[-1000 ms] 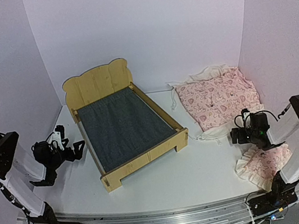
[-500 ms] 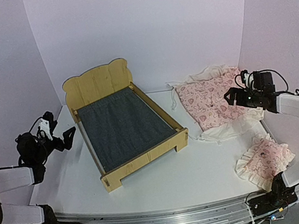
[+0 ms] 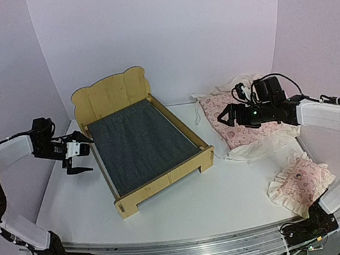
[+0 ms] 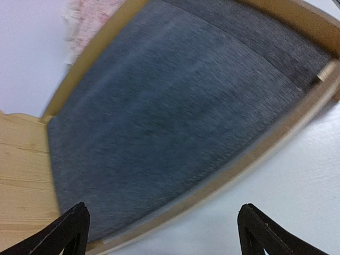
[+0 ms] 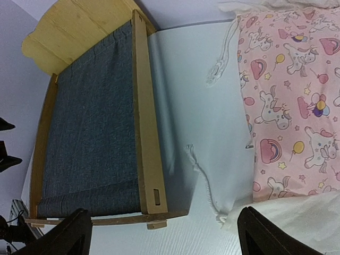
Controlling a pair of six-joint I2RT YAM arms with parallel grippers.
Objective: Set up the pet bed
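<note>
The pet bed (image 3: 140, 142) is a light plywood frame with a scalloped headboard (image 3: 111, 93) and a dark grey-blue fabric base, and stands left of the table's middle. My left gripper (image 3: 82, 158) hovers open just off its left side rail. The left wrist view shows the fabric base (image 4: 170, 106) and that rail (image 4: 255, 154) beyond the open left gripper (image 4: 167, 239). My right gripper (image 3: 228, 117) hangs open over the left edge of the pink printed cover (image 3: 249, 115). In the right wrist view the bed (image 5: 90, 133) lies to the left of the open right gripper (image 5: 164, 236), with nothing between the fingers.
A small pink ruffled pillow (image 3: 300, 182) lies at the near right. The cover's white drawstrings (image 5: 204, 180) trail on the table between the pet bed and the cover (image 5: 287, 106). White walls close in the back and both sides.
Both arms have swung inward from the table's outer sides. The left gripper has come up beside the bed's left rail; the right gripper has moved left over the cover's edge.
</note>
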